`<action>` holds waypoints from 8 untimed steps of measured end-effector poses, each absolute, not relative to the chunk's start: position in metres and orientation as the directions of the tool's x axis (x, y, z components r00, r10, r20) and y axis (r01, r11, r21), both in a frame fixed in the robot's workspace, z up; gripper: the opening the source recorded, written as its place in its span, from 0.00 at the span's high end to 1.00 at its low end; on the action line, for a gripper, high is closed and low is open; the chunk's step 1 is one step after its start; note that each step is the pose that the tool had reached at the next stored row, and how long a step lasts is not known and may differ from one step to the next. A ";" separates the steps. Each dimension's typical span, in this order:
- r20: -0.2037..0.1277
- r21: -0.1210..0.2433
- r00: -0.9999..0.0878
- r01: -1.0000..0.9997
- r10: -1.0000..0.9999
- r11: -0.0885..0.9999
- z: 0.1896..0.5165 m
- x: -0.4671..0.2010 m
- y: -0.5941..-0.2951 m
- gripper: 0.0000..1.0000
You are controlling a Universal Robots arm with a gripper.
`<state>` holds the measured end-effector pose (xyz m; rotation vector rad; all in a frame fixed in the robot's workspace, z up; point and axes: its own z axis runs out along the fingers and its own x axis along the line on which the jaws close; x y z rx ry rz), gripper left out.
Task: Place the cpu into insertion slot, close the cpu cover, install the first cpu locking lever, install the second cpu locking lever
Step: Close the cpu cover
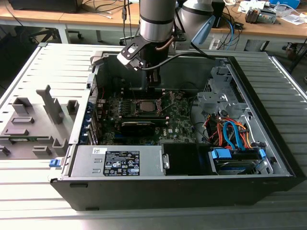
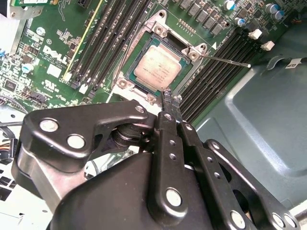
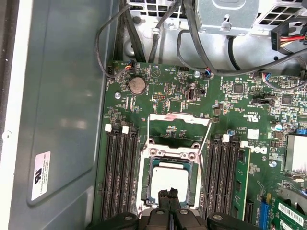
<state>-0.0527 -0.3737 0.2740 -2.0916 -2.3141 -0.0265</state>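
The cpu point(image 2: 157, 68) lies flat in its socket on the green motherboard point(image 3: 163, 91), silver top up; I also see the cpu point(image 3: 168, 178) in the first wrist view and the cpu point(image 1: 145, 106) small in the exterior view. The cpu cover point(image 3: 178, 116), a thin silvery frame, stands swung open on one side of the socket. One thin locking lever point(image 2: 225, 60) sticks out sideways from the socket corner. My gripper point(image 2: 170, 98) hangs just above the socket's edge, shut, with nothing between its fingers; the gripper point(image 3: 169, 194) shows the same from the other side.
Black memory slots point(image 3: 120, 172) flank the socket on both sides. The computer case wall point(image 3: 62, 105) runs close by. A drive cage with orange and blue cables point(image 1: 230, 134) and the power supply point(image 1: 120, 160) sit inside the case. Grey fixtures point(image 1: 33, 120) stand at the exterior view's left.
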 end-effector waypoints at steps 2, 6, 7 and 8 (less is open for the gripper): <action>0.028 -0.002 -0.101 0.995 0.995 0.101 0.275 -0.053 -0.374 0.89; 0.028 -0.002 -0.101 0.995 0.995 0.101 0.276 -0.053 -0.374 0.89; 0.028 -0.002 -0.101 0.995 0.995 0.101 0.276 -0.053 -0.374 0.89; 0.028 -0.002 -0.101 0.995 0.995 0.101 0.277 -0.053 -0.374 0.89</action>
